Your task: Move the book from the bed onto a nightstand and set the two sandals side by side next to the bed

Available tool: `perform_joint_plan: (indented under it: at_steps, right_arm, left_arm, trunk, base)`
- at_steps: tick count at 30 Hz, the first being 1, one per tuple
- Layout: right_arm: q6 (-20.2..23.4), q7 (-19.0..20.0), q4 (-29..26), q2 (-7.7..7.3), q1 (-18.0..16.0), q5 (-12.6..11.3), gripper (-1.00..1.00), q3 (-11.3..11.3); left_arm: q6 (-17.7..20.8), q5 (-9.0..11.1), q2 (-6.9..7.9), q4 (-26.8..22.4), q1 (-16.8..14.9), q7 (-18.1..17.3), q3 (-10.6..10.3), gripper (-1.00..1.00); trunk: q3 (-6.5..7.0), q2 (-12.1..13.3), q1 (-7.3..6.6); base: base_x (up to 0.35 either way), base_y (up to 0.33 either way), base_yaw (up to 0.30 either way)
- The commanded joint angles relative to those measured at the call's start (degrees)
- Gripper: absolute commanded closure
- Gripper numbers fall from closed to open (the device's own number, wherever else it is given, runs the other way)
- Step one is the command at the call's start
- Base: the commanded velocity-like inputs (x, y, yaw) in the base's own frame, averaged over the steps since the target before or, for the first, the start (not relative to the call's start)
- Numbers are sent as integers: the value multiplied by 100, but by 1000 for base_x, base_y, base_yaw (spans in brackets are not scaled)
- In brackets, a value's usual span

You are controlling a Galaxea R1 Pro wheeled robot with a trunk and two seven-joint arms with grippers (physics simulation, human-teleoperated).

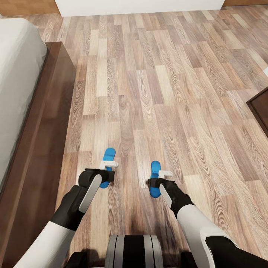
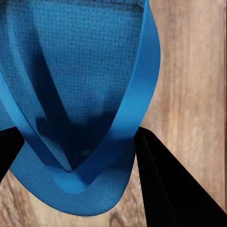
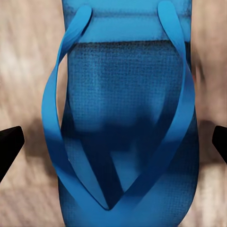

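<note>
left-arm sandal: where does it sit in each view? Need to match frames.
Head view: the left sandal lies low and left of centre on the floor, under the left gripper.
Left wrist view: it spans most of the picture, flanked by the dark fingers.
Right wrist view: the blue sandal here is the other sandal, by the right arm.
Shared landmark: the wood-plank floor.

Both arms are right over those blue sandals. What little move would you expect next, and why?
Probably closing the right gripper: the left gripper is already closed on the left sandal and the right gripper sits over the right sandal, fingers apart on either side.
</note>
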Motion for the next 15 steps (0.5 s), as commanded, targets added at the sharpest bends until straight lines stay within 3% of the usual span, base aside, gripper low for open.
perform_joint_plan:
  at_steps: [1,7,8,15]
  right_arm:
    - [28,-18,-10,5,0,-23,-100,-21]
    - [34,-15,-4,5,-5,-23,-100,-21]
    - [36,-14,-2,5,-6,-23,100,-21]
    - [42,-46,285,5,-24,-20,100,-18]
  left_arm:
    - [20,53,2,-55,1,44,-2,100]
    - [37,58,14,-261,9,38,10,100]
    - [39,58,15,-277,10,37,11,100]
    - [59,58,18,-337,13,36,12,100]
  trunk:
    - [-3,-1,-1]
    - [-3,-1,-1]
    - [-3,-1,-1]
    - [-3,-1,-1]
  base:
    - [0,0,0]
    - [0,0,0]
    - [0,0,0]
    - [0,0,0]
